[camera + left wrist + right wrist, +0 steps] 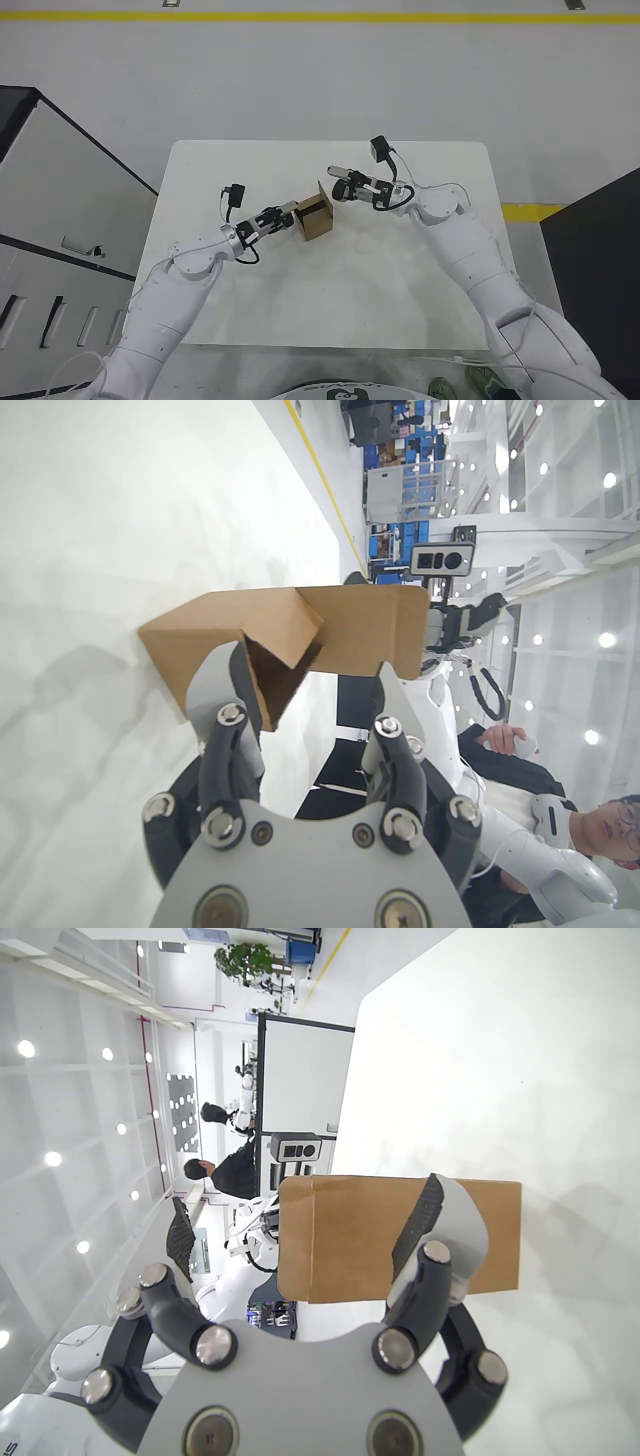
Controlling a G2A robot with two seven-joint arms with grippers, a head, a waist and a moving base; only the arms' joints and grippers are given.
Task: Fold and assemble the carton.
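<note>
From the top: small brown carton (314,216) near the middle of the white worktop (400,290), partly folded, with one flap upright on its right side. Sits between the left pincer (287,215), at its left side, and the right pincer (338,181), just beside the upright flap.

Left wrist: carton (280,625) on the worktop (125,525), one short flap bent inward, a tall round-cornered flap behind. Inside, bare cardboard. Left pincer (310,657) spread wide, one finger (235,680) against a side wall's edge, grasping nothing.

Right wrist: flat creased carton panel (350,1238). Right pincer (306,1189) gapes wide, one finger (450,1223) before the panel, clamps nothing.
</note>
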